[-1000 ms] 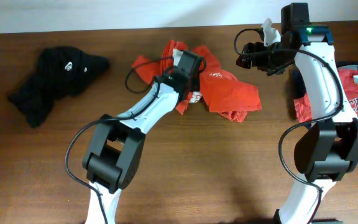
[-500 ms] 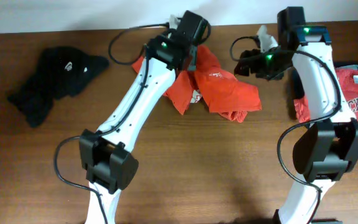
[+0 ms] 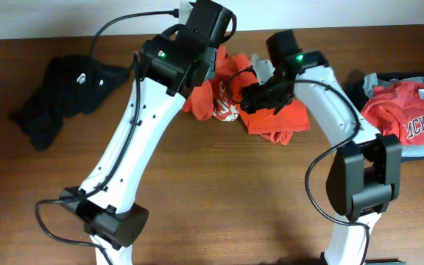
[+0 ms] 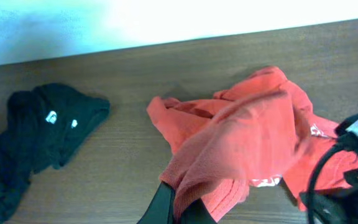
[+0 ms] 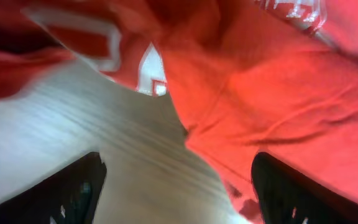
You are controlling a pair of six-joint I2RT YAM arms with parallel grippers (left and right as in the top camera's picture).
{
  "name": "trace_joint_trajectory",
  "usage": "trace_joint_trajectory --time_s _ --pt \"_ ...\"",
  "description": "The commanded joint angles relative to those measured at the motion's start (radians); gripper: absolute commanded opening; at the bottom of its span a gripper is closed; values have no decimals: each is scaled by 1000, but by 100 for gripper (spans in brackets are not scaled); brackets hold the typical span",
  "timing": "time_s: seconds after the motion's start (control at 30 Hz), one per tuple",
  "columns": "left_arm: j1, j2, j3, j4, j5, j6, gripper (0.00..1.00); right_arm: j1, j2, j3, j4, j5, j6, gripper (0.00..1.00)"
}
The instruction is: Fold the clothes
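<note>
As the orange-red T-shirt [image 4: 247, 140] seems limp and light, the left pincer [image 4: 179, 208] pinches its edge; the wide-open right pincer [image 5: 176, 168] could take a hem.

You see the left gripper [image 4: 178, 210] cut off at the left wrist picture's bottom, with T-shirt [image 4: 247, 143] fabric wrapping its pinching fingers. Overhead, its own wrist hides it. Your right wrist view is blurred throughout. The white marks on the black garment [image 3: 57, 96], near the table's left edge, are too small to read.
</note>
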Motion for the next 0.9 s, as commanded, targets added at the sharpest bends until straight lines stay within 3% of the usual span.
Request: trace_joint_trajectory --time_s 0.0,0.23,0.47,0.87 --pt "17 -30 18 -1 -36 20 1 41 -33 -109 103 122 -9 78" --pt "18 -30 18 -1 -35 20 1 116 -32 -260 298 309 -10 75" --pt "18 -30 18 -11 -35 20 1 150 -32 -280 328 412 -9 72" --pt "18 -30 18 -21 -27 20 1 149 -30 -335 410 491 18 53"
